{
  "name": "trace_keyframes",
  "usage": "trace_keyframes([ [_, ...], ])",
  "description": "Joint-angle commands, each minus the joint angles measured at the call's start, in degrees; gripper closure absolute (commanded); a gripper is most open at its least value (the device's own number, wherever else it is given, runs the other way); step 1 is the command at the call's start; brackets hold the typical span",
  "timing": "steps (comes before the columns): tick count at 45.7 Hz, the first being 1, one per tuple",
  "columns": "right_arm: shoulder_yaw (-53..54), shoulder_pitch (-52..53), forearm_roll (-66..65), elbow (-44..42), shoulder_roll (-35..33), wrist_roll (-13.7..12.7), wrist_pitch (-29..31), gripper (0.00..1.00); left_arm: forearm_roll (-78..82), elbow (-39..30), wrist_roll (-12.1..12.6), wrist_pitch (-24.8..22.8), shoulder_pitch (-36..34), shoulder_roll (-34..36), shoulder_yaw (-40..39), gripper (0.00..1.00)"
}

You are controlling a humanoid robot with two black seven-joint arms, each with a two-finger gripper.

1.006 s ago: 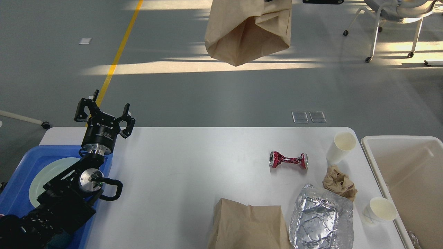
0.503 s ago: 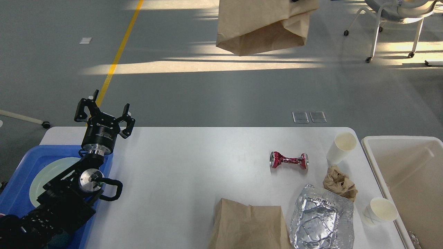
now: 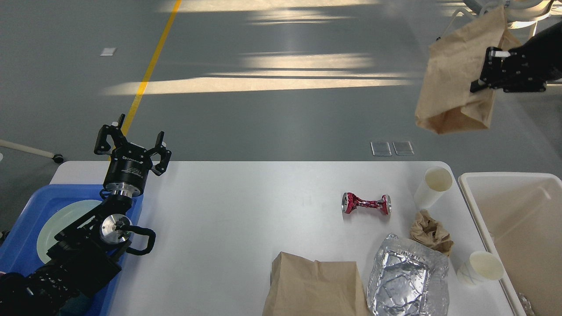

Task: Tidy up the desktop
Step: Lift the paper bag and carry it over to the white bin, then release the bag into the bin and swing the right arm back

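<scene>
1. Paper bag (image 3: 454, 83) has moved a long way in one second: it hung high near the top middle of the view, and now it is at the upper right, past the far right corner of the desktop (image 3: 246, 210) and not far from the space above the off-white bin (image 3: 513, 219).
2. Right gripper (image 3: 491, 70) pinches the bag at its right side; the bag hangs tilted, with the open mouth low and to the left. The fingers are closed on the paper.
3. Left gripper (image 3: 131, 142) has not moved at all. It stands with its fingers spread wide and empty, above the far edge of the blue tray (image 3: 26, 219), where a pale green plate (image 3: 66, 224) lies.
4. My judgement is that the bag is being carried to the bin for dropping, so this piece of rubbish is nearly finished, but it is not yet released.
5. On the desktop itself nothing has changed. It carries, all on the right half: a crushed red can (image 3: 365, 203), two paper cups (image 3: 432, 186) (image 3: 479, 267), a crumpled brown paper (image 3: 430, 231), a foil tray (image 3: 408, 278) and a second brown bag (image 3: 316, 285) at the near edge.
6. So the tidying is in an early part; most pieces wait for their turn.
</scene>
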Motion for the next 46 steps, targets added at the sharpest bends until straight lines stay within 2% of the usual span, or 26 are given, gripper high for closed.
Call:
trace_keyframes([
  [1, -3.74, -8.24, 0.18, -3.89, -0.11, -0.04, -5.19, 1.0, 0.0, 0.0, 0.03, 0.0, -0.05, 0.0, 0.0, 0.04],
  [3, -4.97, -10.61, 0.53, -5.21, -0.19, -0.13, -6.95, 1.0, 0.0, 0.0, 0.03, 0.0, -0.05, 0.0, 0.0, 0.04],
  [16, -6.03, -23.88, 0.97, -14.44, -0.55, -0.13, -9.33, 1.0, 0.0, 0.0, 0.03, 0.0, -0.05, 0.0, 0.0, 0.04],
  [24, -9.72, -31.01, 0.88, -14.8, -3.0, -0.13, -12.05, 1.0, 0.0, 0.0, -0.05, 0.0, -0.05, 0.0, 0.0, 0.04],
  [27, -11.92, -32.68, 0.88, -14.8, -3.18, -0.13, -14.51, 0.87, 0.0, 0.0, -0.05, 0.0, 0.03, 0.0, 0.0, 0.04],
  [31, -13.15, -35.84, 0.88, -14.89, -3.18, -0.31, -20.3, 0.53, 0.0, 0.0, -0.05, 0.0, 0.03, 0.0, 0.0, 0.04],
  [35, -13.15, -39.27, 0.97, -14.89, -3.18, -0.39, -24.0, 0.3, 0.0, 0.0, 0.03, 0.0, 0.03, 0.0, 0.0, 0.04],
  [38, -12.89, -39.63, 0.97, -14.89, -3.18, -0.31, -24.36, 0.08, 0.0, 0.0, 0.03, 0.0, -0.05, 0.0, 0.0, 0.04],
  [40, -12.71, -39.54, 1.14, -14.89, -3.18, -0.31, -24.36, 0.03, 0.0, 0.0, 0.03, 0.0, 0.03, 0.0, 0.0, 0.04],
  [46, -12.71, -38.66, 2.72, -15.06, -2.66, -0.31, -24.27, 0.02, 0.0, 0.0, 0.03, 0.0, 0.03, 0.0, 0.0, 0.04],
])
